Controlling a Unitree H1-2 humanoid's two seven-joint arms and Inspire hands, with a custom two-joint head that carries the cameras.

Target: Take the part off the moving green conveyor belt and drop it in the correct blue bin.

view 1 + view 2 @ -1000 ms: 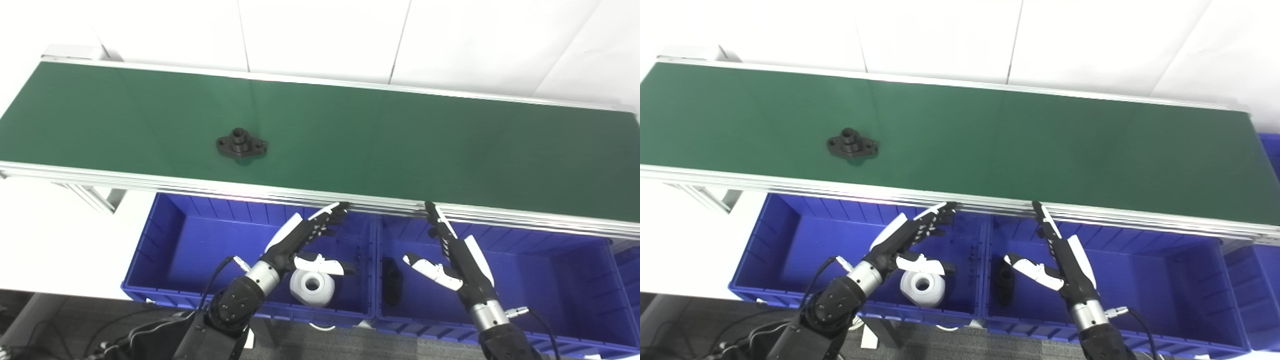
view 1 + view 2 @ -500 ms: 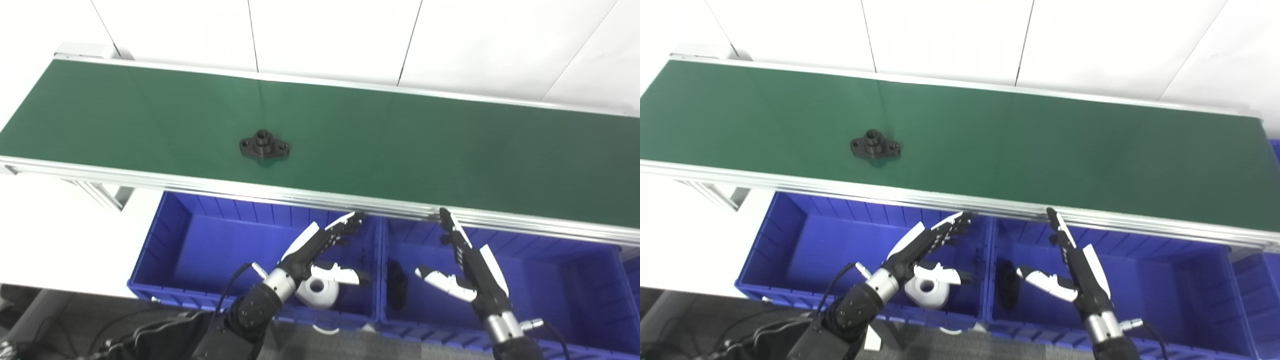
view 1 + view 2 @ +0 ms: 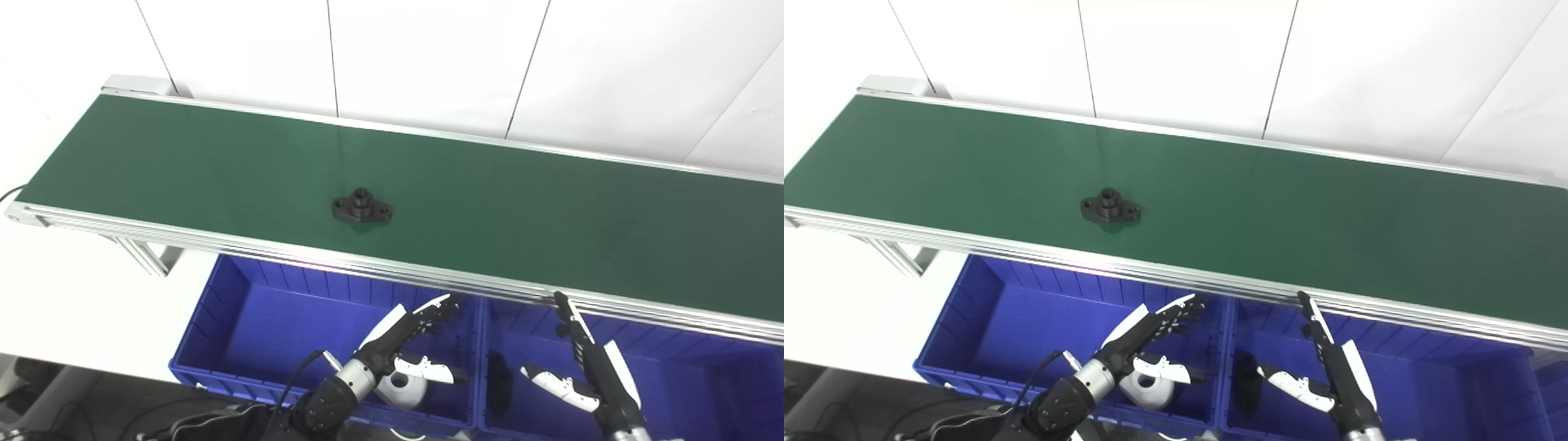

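Blue left bin (image 3: 245, 318) holding white part (image 3: 401, 387), right bin (image 3: 692, 373) black part (image 3: 501, 387), both hands (image 3: 407, 334) (image 3: 591, 373) spread, empty

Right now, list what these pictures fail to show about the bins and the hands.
- White part, both views: partly covered by the left hand.
- Dark part in the right bin: shape too dark to tell.
- Right hand, left eye view: wrist cut by the bottom edge.
- Right bin: far end cut by the right edge.
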